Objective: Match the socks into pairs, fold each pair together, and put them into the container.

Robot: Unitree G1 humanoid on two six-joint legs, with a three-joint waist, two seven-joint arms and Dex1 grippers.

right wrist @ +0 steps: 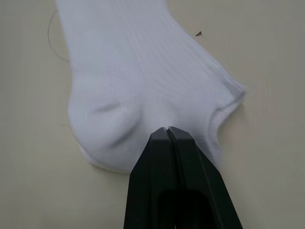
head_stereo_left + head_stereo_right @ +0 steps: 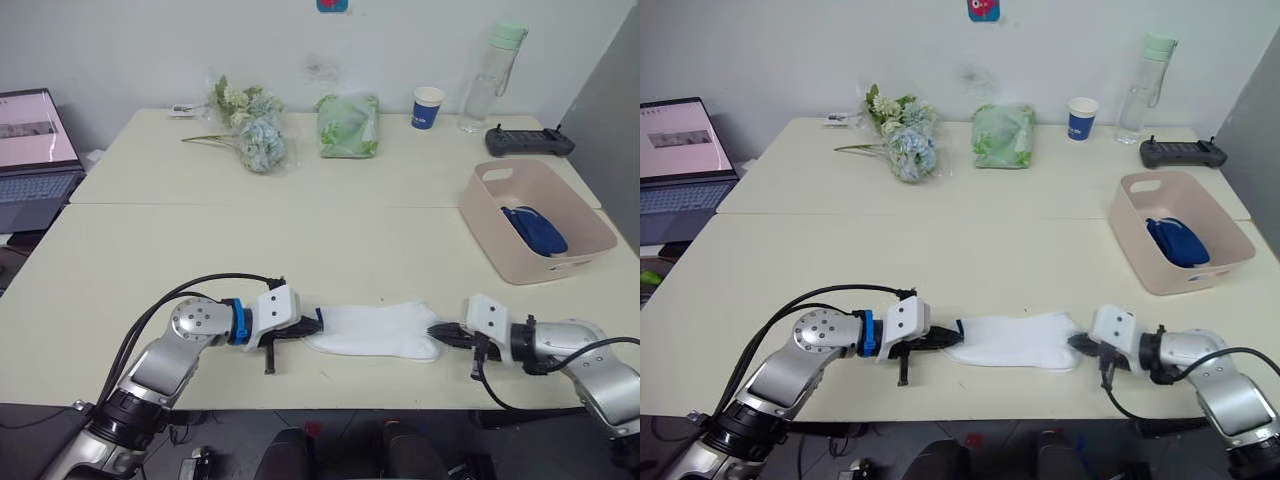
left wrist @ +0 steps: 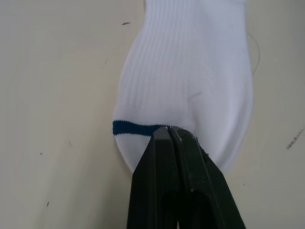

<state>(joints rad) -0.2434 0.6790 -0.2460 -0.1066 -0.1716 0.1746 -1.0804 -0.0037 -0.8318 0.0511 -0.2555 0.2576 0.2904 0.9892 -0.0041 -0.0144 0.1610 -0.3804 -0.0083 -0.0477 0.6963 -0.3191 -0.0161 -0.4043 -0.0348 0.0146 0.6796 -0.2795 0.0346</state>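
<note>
White socks (image 2: 378, 329) lie flat on the surface at six o'clock — my left gripper (image 2: 312, 326) has its jaws clamped on the toe end, my right gripper (image 2: 440, 333) on the cuff end. Pink container (image 2: 495, 222), three o'clock, holds navy socks (image 2: 534, 230).

A: What lies nearest you on the table (image 2: 150, 290)?

B: The sock (image 2: 378, 331), flat at the near edge, between your left gripper (image 2: 316, 323) and right gripper (image 2: 436, 331), one at each end.

A: And to your right?

B: The container (image 2: 497, 243), farther back, with a folded pair (image 2: 535, 229) inside; along the far edge stand a cup (image 2: 427, 107) and a bottle (image 2: 491, 78).
</note>
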